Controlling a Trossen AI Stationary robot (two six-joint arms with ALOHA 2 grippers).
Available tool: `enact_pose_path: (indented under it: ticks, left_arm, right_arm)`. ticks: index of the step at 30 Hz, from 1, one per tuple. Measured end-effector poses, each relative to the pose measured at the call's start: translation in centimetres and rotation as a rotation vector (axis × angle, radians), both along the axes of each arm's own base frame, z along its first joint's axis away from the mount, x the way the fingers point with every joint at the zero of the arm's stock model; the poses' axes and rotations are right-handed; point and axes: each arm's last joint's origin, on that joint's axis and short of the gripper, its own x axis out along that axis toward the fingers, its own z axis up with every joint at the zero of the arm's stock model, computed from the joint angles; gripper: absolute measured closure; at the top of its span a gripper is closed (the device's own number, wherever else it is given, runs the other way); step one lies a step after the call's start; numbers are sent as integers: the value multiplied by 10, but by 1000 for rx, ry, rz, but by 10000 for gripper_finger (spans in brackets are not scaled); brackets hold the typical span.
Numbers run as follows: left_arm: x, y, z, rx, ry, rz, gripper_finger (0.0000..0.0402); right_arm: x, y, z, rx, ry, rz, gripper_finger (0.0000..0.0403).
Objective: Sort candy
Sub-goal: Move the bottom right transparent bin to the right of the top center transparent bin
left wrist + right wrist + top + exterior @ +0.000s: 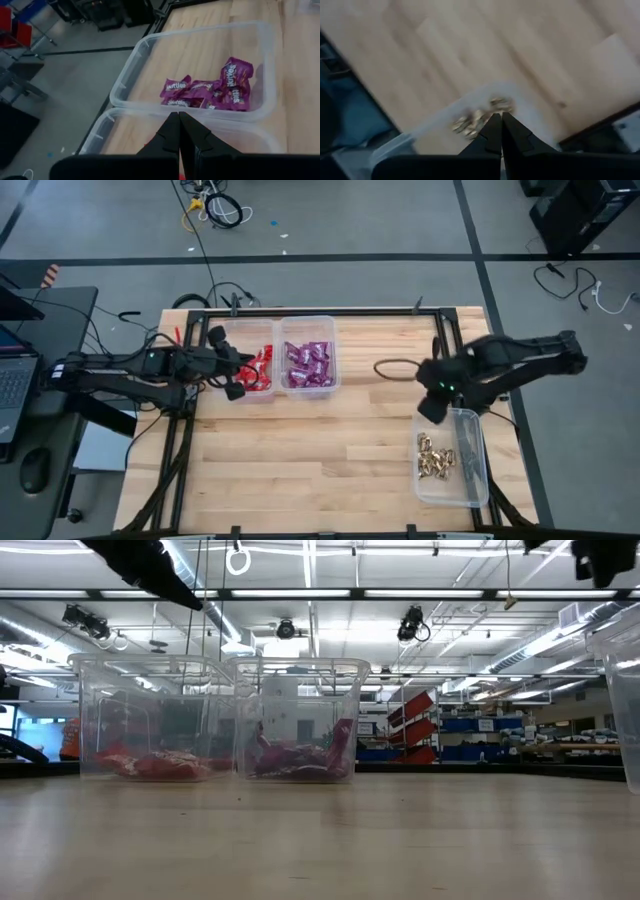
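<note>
Red packets [262,370] lie in a clear bin at the table's far left, also visible in the low view [155,762]. Purple packets [307,365] [210,90] fill the clear bin right beside it [295,758]. Gold foil pieces [435,457] [480,119] sit in a third clear bin [470,480] at the near right. My left gripper [235,377] [178,120] hangs shut above the red bin's left side. My right gripper [432,406] [498,120] is shut above the far end of the gold bin. Neither holds candy.
A dark cable loop [395,367] hangs from my right arm above the wood. Bare tabletop [310,470] spreads across the near middle. A laptop [10,375] and a mouse stand on a side desk to the left, off the table.
</note>
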Motion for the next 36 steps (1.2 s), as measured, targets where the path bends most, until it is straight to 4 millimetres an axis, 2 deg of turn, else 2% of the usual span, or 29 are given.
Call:
enact_pose_path:
  ticks: [4, 10, 14, 16, 24, 30, 36]
  left_arm:
    - [0, 0, 0, 17, 4, -11, 401]
    - [0, 0, 0, 38, 24, -23, 401]
    - [0, 0, 1, 71, 35, -43, 401]
    - [1, 0, 1, 88, 46, -53, 401]
    - [0, 0, 0, 100, 55, -59, 401]
    - [0, 0, 0, 102, 55, -52, 401]
    - [0, 0, 0, 104, 56, -49, 401]
  right_arm:
    - [-2, 27, 0, 63, 13, 41, 403]
    - [2, 63, -16, 70, 183, 18, 403]
    - [-2, 76, -28, -18, 362, -35, 403]
    - [1, 81, -33, -33, 382, -47, 403]
    - [6, 79, -52, -110, 430, -61, 403]
    - [10, 69, -58, -186, 415, -41, 403]
    - [12, 56, -73, -234, 449, -23, 403]
